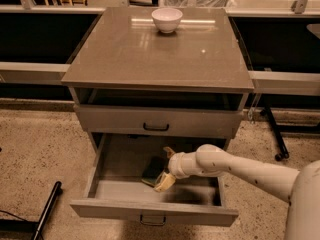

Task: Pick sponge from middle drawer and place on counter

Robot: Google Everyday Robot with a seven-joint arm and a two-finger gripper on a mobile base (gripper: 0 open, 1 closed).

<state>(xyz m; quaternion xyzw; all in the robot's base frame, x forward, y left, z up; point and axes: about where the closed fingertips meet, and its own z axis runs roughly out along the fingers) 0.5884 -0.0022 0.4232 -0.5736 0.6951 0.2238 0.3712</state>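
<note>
The middle drawer is pulled out at the bottom of the cabinet, its grey floor showing. The sponge lies on that floor near the middle, dark green face up, with a pale yellow edge at its front. My gripper reaches into the drawer from the right. It is open, with one finger behind the sponge and one in front of it, the tips at the sponge's right end. The counter is the glossy grey-brown slab on top of the cabinet.
A white bowl stands at the back middle of the counter. Above the open drawer is a closed drawer front with a black curved pull. A black pole lies on the speckled floor at the left, and a black stand leg is at the right.
</note>
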